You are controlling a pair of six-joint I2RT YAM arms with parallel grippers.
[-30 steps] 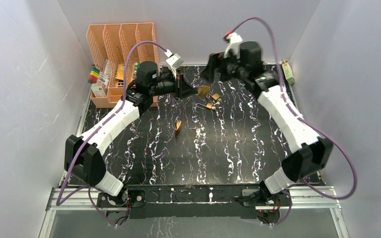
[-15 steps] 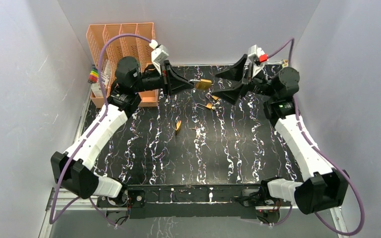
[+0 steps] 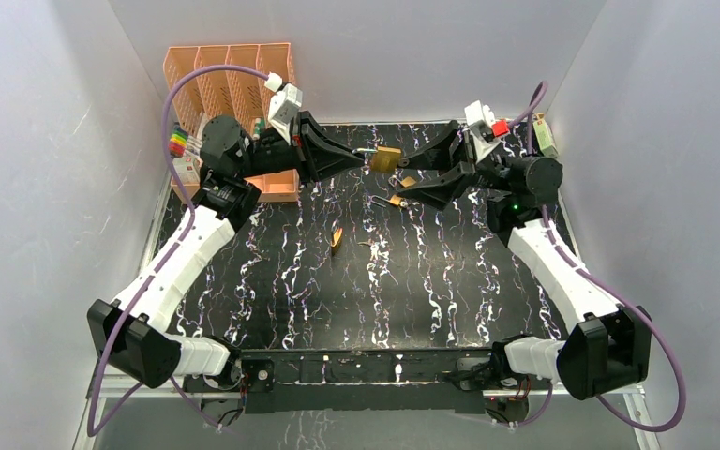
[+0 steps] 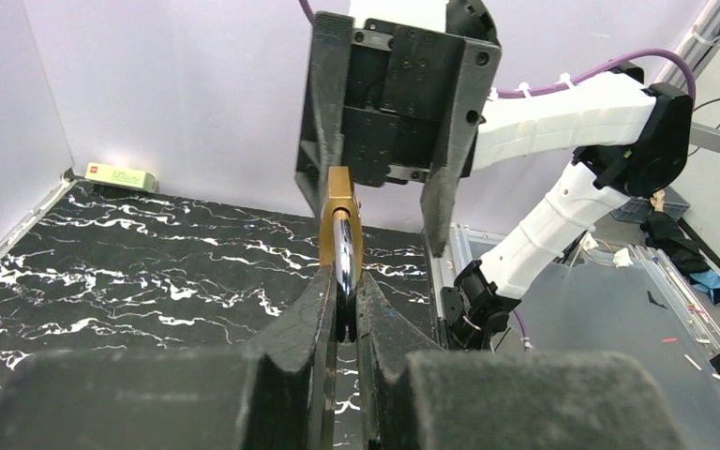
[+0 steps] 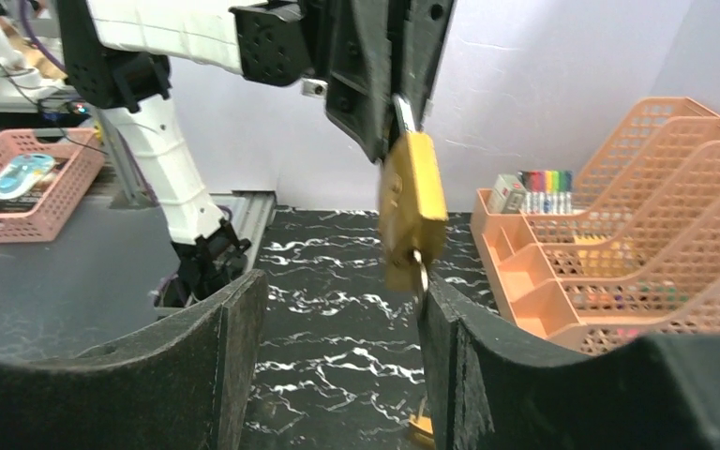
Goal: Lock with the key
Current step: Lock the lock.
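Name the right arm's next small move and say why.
Probably ease forward and shut the right jaws on the key under the padlock: the left jaws hold its shackle aloft, and the right jaws stand open either side of it.

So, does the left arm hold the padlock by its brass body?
No, the jaws of the left gripper pinch the silver shackle, and the brass body sticks out beyond them.

A lab test booth: white walls (image 3: 47, 141), marbled table (image 3: 431, 281) (aluminium rail (image 3: 600, 370)).
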